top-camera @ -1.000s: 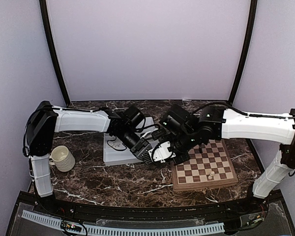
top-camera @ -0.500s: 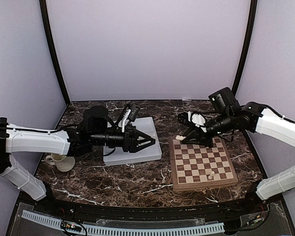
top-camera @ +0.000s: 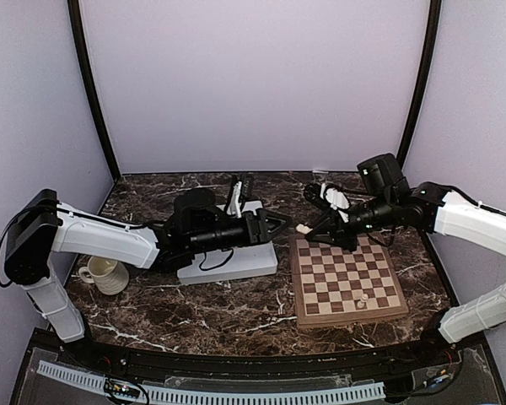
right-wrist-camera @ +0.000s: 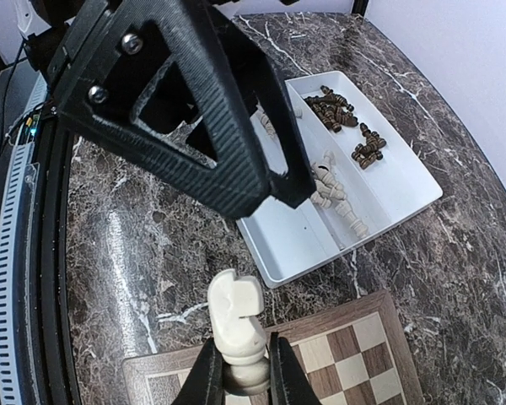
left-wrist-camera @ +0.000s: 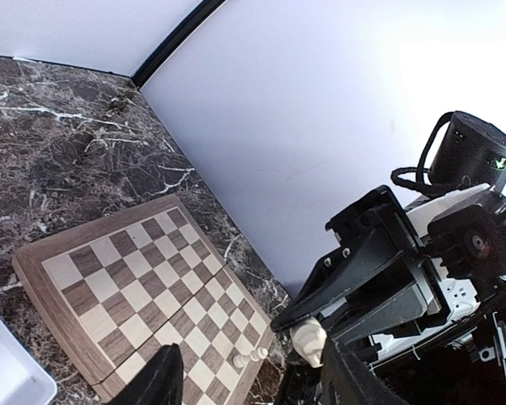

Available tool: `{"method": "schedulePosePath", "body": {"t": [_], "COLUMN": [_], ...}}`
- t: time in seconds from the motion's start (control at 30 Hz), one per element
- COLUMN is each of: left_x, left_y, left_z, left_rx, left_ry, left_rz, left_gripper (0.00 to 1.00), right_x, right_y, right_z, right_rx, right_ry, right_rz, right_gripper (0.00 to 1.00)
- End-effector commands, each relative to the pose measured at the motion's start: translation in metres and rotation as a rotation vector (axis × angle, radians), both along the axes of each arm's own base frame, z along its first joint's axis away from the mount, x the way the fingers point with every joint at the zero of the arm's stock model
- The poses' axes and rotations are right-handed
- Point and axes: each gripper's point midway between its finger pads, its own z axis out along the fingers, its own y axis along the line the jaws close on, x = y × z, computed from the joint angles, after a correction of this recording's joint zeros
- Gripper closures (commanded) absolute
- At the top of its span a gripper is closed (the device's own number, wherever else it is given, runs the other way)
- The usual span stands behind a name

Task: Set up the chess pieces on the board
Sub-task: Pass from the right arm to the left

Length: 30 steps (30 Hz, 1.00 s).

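board (top-camera: 347, 283): square, tan and dark brown checks, light wood border, laid flat.
held piece (right-wrist-camera: 236, 321): cream, blocky head, clamped at its base in the right gripper (right-wrist-camera: 240, 375), raised well above the board's far left corner.
pawn (top-camera: 363, 299): cream, stood upright alone on the board, close to its near edge.
dark pieces (right-wrist-camera: 333, 108): piled lying down in one compartment of the tray (right-wrist-camera: 295, 245).
cream pieces (right-wrist-camera: 331, 192): laid in the neighbouring compartment.
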Motion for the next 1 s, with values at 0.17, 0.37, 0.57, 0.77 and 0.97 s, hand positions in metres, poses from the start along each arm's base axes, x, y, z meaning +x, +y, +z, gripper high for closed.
{"method": "schedulePosePath", "body": {"t": [0.17,0.37,0.57,0.77,0.97], "left_x": [-0.004,-0.005,-0.005,-0.008,-0.010], "left_y": [-0.014,-0.025,-0.028,-0.032,-0.036], "left_z": [0.042,0.031,0.022,0.018,0.017], "left_rx": [-0.107,-0.096,-0.085,-0.090,-0.103], "left_ry": [-0.030,0.007,0.029,0.054,0.060], "left_rz": [-0.046,-0.086,-0.088,-0.109,-0.134], "left_gripper": [0.43,0.50,0.52,0.64,0.84], "right_x": [0.015,0.018,0.020,0.022,0.023], "right_y": [0.006,0.011,0.012,0.012,0.011], "right_z": [0.017,0.016,0.019,0.018,0.017], "right_rx": [0.044,0.045,0.047,0.046,0.041], "right_ry": [-0.024,-0.010,-0.015,-0.018,-0.028], "right_rz": [-0.041,-0.035,-0.041,-0.051,-0.055], "right_gripper": [1.00,1.00,1.00,1.00,1.00]}}
